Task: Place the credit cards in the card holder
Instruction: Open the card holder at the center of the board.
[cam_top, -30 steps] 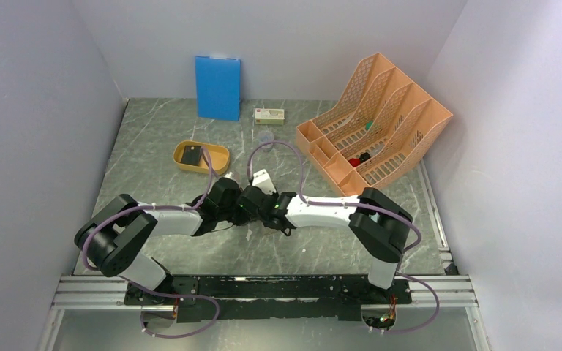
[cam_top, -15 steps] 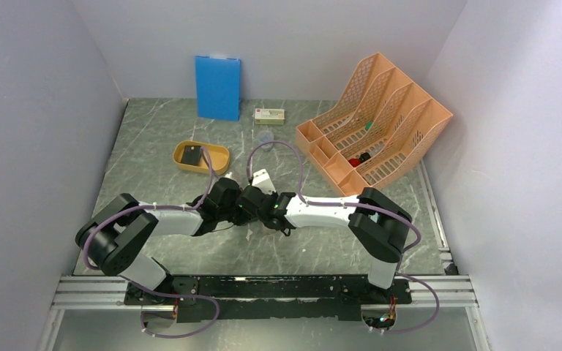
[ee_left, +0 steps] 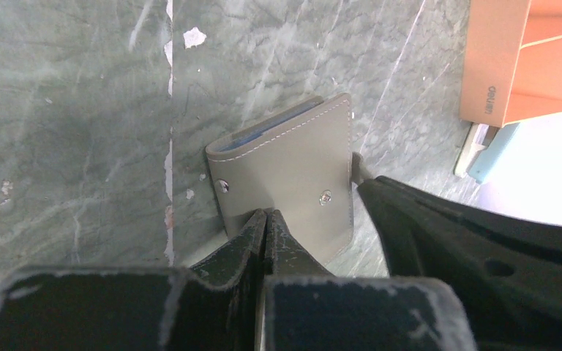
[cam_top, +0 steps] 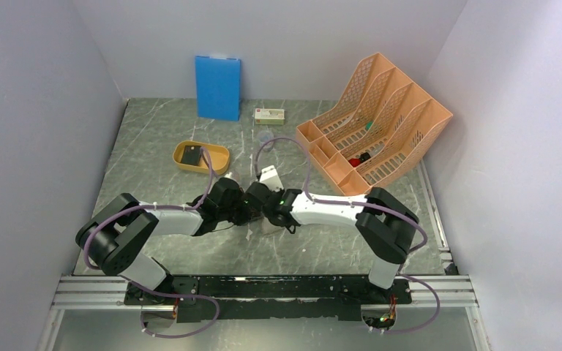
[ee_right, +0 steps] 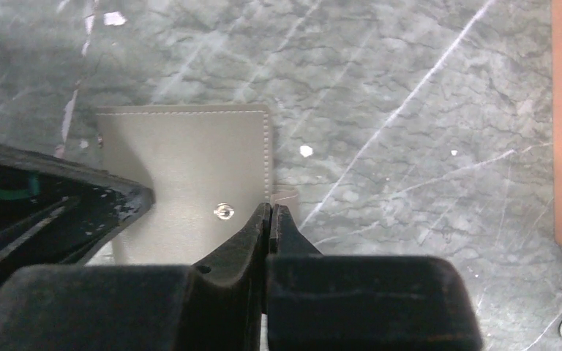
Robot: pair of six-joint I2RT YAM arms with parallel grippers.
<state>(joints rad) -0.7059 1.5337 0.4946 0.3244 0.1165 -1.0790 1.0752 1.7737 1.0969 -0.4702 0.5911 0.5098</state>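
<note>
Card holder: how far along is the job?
Done: no card visibly loaded; the card holder lies folded shut. In hand: left hand and right hand each pinch an edge of it, apparently to open it. To do: a dark card sits in the yellow tray, not yet moved.

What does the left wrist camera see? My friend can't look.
A closed grey card holder lies on the green marble table, with the shut left end effector at its near edge. The right end effector is at its right edge.
</note>
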